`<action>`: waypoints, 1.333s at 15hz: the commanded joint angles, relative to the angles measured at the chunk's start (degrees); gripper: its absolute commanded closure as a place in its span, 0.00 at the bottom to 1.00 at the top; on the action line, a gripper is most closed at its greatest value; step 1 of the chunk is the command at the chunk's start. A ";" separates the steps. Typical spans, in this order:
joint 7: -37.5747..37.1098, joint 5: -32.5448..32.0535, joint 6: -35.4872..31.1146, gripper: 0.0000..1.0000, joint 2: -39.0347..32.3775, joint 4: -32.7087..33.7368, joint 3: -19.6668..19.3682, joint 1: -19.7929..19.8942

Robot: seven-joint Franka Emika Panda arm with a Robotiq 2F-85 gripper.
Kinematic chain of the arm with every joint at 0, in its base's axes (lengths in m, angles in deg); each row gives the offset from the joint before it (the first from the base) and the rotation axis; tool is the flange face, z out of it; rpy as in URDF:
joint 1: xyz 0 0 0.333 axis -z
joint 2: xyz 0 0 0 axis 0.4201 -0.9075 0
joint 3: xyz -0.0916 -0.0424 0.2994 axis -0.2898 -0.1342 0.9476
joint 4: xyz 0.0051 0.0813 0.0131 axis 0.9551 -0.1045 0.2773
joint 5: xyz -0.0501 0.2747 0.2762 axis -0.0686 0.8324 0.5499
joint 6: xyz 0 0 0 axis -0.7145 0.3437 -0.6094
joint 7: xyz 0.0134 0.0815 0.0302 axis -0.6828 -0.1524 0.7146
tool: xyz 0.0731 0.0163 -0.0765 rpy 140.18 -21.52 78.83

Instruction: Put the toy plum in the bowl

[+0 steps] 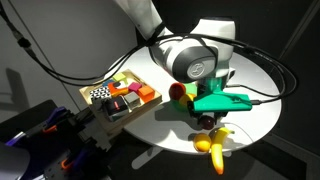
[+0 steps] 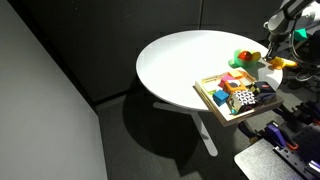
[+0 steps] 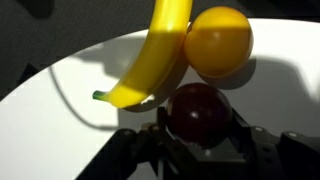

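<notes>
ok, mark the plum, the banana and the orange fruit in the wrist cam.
plum [image 3: 195,110]: wrist view, centre of its dark red skin.
banana [image 3: 162,50]: wrist view, middle of the yellow body.
orange fruit [image 3: 220,40]: wrist view, centre of the ball.

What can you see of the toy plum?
In the wrist view the plum is a small round ball, dark maroon, smooth and glossy like plastic. It lies between the two dark fingers of the claw, over the white table; they hold it. The banana and orange ball lie just beyond it, very close, perhaps touching. I can make it out in the first exterior view too, under the green gripper.
</notes>
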 commanded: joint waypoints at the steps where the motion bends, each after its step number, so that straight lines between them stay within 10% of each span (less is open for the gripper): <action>1: -7.37 -2.41 2.66 0.65 3.02 0.04 -2.69 -3.06; 20: -35.67 -5.12 11.37 0.65 10.80 0.42 -0.79 -10.14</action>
